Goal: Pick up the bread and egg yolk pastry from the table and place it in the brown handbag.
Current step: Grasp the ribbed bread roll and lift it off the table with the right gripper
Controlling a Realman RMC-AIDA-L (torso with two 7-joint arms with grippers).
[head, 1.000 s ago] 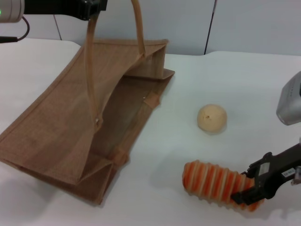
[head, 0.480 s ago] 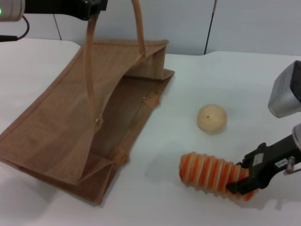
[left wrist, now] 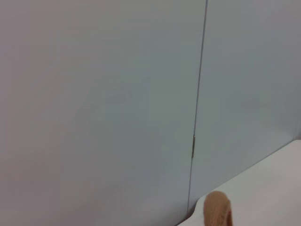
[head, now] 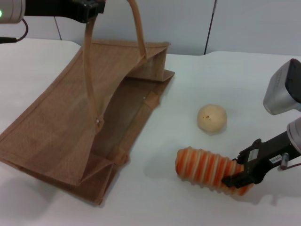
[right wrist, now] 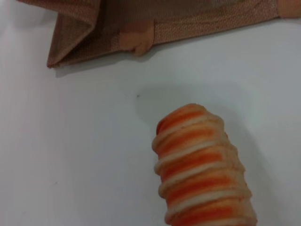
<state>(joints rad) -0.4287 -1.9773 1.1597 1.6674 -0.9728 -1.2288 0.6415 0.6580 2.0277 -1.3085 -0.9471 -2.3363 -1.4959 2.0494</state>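
The bread (head: 203, 168), a ribbed orange-and-cream loaf, lies on the table at the front right, casting a shadow. My right gripper (head: 236, 181) is shut on its right end. In the right wrist view the bread (right wrist: 202, 172) points toward the bag's mouth. The egg yolk pastry (head: 211, 117), a pale round ball, sits on the table behind the bread. The brown handbag (head: 61, 127) lies on its side at the left with its mouth facing right. My left gripper (head: 88, 7) holds one tan handle (head: 87, 70) up, so the mouth stays open. The handle's loop (left wrist: 217, 212) shows in the left wrist view.
The white table (head: 235, 75) stretches to the right and behind the pastry. A grey wall panel (left wrist: 141, 94) stands behind the table. The bag's near corner (right wrist: 70, 42) lies a short way from the bread's free end.
My right gripper has moved the bread a little left toward the bag. The bag, the pastry and the left arm have stayed in place.
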